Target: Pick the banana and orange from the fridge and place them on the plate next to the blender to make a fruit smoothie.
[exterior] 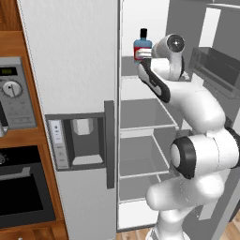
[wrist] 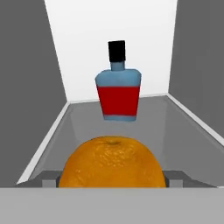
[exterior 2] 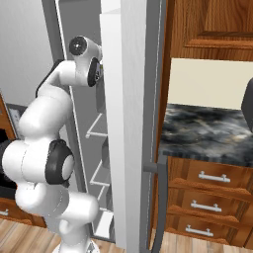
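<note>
The orange point(wrist: 112, 164) fills the bottom of the hand view, and both its sides meet the fingertips point(wrist: 49, 178). My gripper point(wrist: 112, 179) is shut on the orange, reaching into an upper shelf of the fridge point(exterior: 70, 70), whose right door stands open. In the left base view my hand sits beside the red-and-blue bottle point(exterior: 142, 47). The banana and the plate are out of view.
The red-and-blue bottle point(wrist: 118, 92) stands on the shelf just behind the orange, with grey fridge walls close on both sides. The open fridge door point(exterior 2: 128, 99) stands between my arm and a dark stone counter point(exterior 2: 207, 133). A silver microwave point(exterior: 14, 93) is at the left.
</note>
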Available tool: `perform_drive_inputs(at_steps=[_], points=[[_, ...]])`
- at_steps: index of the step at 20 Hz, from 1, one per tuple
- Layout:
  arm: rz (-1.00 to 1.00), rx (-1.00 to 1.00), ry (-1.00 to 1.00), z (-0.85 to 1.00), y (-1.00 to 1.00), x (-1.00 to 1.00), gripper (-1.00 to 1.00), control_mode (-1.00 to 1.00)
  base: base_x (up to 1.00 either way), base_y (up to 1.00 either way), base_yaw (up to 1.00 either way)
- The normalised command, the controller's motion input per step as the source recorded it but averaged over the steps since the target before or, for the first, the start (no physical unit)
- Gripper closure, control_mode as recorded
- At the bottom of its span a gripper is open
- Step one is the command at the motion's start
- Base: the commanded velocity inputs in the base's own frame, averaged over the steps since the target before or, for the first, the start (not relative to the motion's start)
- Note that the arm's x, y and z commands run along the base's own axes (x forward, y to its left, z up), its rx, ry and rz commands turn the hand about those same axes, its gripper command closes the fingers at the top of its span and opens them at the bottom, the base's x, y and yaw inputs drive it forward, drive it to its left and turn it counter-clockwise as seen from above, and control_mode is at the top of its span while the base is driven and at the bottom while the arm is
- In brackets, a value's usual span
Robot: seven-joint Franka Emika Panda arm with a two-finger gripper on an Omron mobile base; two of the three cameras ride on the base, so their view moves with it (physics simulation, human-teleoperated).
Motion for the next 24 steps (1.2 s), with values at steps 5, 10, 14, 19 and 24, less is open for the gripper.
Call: perform_drive_inputs(at_steps=[5,10,14,19,24], points=[[0.11,-0.01,0.01,0.31,0.09,-1.0,1.0,-1.0,0.0,0.0,0.0],[0.05,-0.13,0.26,-0.13,0.02,-1.0,1.0,-1.0,0.0,0.0,0.0],[0.01,-0.3,0.45,-0.7,0.17,-1.0,1.0,-1.0,0.0,0.0,0.0],[0.13,-0.24,0.33,-0.75,0.26,-1.0,1.0,-1.0,0.0,0.0,0.0],[0.21,-0.09,-0.11,-0.48,0.35,-1.0,1.0,-1.0,0.0,0.0,0.0]])
